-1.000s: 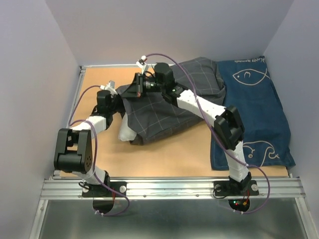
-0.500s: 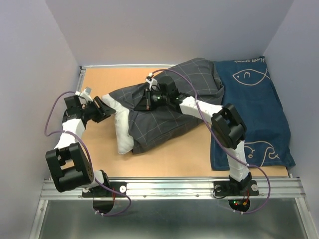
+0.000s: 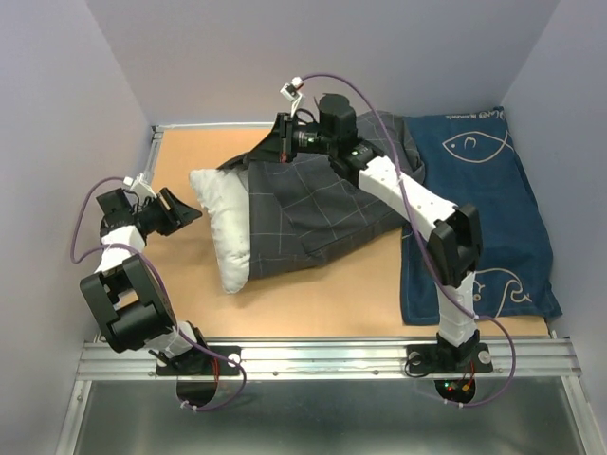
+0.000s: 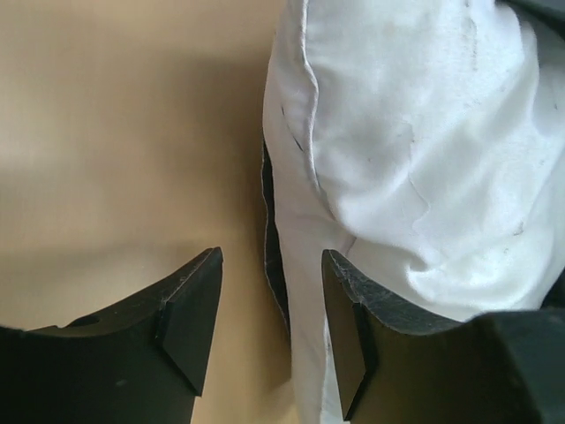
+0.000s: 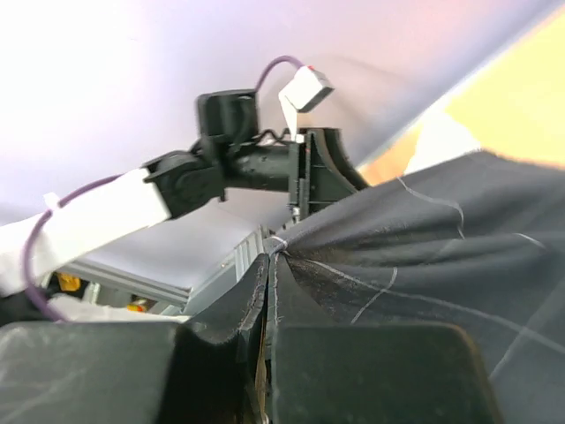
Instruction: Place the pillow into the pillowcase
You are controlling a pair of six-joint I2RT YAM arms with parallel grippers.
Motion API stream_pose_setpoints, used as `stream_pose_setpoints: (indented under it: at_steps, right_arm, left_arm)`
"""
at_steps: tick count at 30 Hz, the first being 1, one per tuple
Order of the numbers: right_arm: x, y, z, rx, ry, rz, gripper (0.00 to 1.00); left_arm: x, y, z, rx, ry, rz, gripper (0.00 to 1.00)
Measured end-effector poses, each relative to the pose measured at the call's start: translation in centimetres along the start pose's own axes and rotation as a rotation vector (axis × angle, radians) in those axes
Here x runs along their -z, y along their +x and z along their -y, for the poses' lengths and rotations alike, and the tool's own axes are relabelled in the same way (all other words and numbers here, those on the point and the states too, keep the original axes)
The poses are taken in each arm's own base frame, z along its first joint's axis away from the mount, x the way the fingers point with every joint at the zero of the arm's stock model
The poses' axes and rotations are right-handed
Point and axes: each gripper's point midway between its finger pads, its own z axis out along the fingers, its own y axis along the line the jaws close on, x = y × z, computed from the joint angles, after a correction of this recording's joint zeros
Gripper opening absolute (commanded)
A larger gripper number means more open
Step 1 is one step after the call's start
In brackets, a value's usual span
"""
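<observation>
Pillowcase (image 5: 424,265) edge between right fingers (image 5: 371,375), clear only from the wrist.

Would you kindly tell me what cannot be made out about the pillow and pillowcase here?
Top external: most of the pillow is hidden inside the pillowcase; its far end is unseen.
Left wrist: the frame crops the pillow; whether the left gripper touches it is unclear.
Right wrist: the right gripper itself hides how much fabric it pinches.

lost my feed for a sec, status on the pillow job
Left tool open beside exposed end of pillow. Right tool shut on pillowcase edge, raised. Pillow partly inside. Nothing in the way.
</observation>
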Motion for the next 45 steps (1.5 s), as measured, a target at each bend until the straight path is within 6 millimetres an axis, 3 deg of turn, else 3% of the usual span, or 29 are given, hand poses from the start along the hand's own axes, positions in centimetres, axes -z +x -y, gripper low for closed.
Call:
stream_pose_setpoints:
  at_steps: [2, 7, 10, 12, 14, 18, 23, 25, 28, 36, 40, 45]
  right_arm:
    - [1.2, -1.7, -2.1, 0.043, -0.027, 0.028, 0.01]
    - [3.4, -4.1, -5.1, 0.099, -0.054, 0.072, 0.0]
    - [3.9, -5.0, -5.7, 0.114, -0.057, 0.089, 0.01]
    - [4.2, -5.7, -5.8, 0.117, -0.05, 0.1, 0.01]
    - [4.8, -7.0, -6.3, 0.13, -0.043, 0.123, 0.01]
    - [6.3, -9.7, -7.5, 0.175, -0.043, 0.181, 0.0]
    - [6.8, -10.3, -7.3, 0.171, -0.032, 0.189, 0.01]
    - [6.8, -10.3, -7.3, 0.17, -0.032, 0.189, 0.01]
    - [7.0, -10.6, -7.4, 0.171, -0.03, 0.196, 0.0]
    - [7.7, -11.4, -6.5, 0.166, -0.003, 0.219, 0.01]
    - [7.7, -11.6, -6.6, 0.17, -0.002, 0.228, 0.01]
    - [8.0, -12.3, -7.3, 0.177, -0.006, 0.245, 0.01]
  left_arm:
    - [0.1, -1.3, 1.3, -0.092, 0.054, 0.015, 0.62]
    - [1.3, -8.5, 6.9, -0.421, 0.179, 0.164, 0.61]
    - [1.9, -9.7, 9.1, -0.518, 0.209, 0.223, 0.6]
    - [1.5, -9.0, 9.0, -0.502, 0.208, 0.225, 0.6]
    - [0.7, -7.2, 7.7, -0.431, 0.197, 0.188, 0.6]
    - [-1.2, -2.0, 5.9, -0.286, 0.193, 0.077, 0.62]
    - [-2.3, 1.6, 8.7, -0.253, 0.254, 0.016, 0.62]
    - [-2.5, 1.7, 10.1, -0.248, 0.278, 0.031, 0.62]
    - [-2.0, 0.4, 10.2, -0.193, 0.281, 0.09, 0.62]
    - [3.3, -4.1, 4.9, -0.006, 0.166, 0.301, 0.62]
    - [3.5, -2.2, 4.7, 0.003, 0.167, 0.269, 0.61]
    - [1.2, 2.8, 4.9, 0.073, 0.187, 0.121, 0.61]
